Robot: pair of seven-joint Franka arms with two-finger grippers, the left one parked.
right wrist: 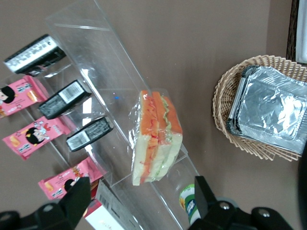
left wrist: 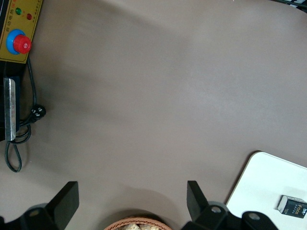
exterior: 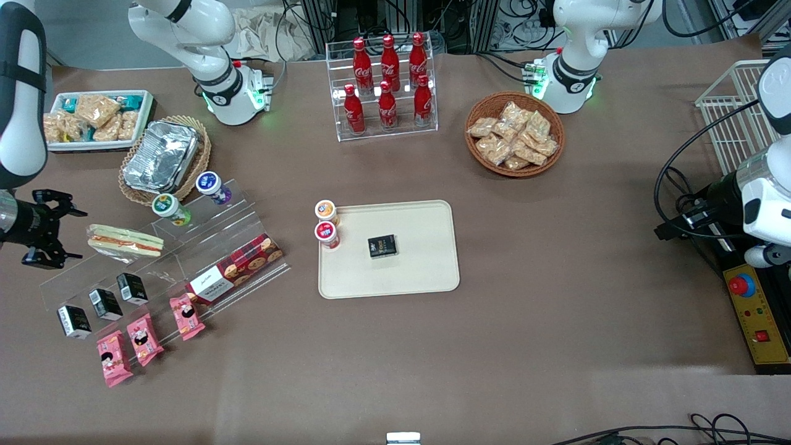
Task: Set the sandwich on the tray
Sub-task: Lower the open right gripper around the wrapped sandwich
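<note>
The sandwich, a clear-wrapped wedge of white bread with orange and green filling, lies on the top step of a clear acrylic shelf. It also shows in the right wrist view. My right gripper is open and empty, higher than the sandwich and a short way from it toward the working arm's end of the table; in the wrist view the gripper has its jaws spread wider than the sandwich, not touching it. The cream tray lies mid-table and holds a small black box; it also shows in the left wrist view.
Two small cups stand at the tray's edge. On the shelf are a red biscuit box, black packets, pink packets and two yoghurt cups. A foil tray in a wicker basket and a white snack bin lie farther from the camera.
</note>
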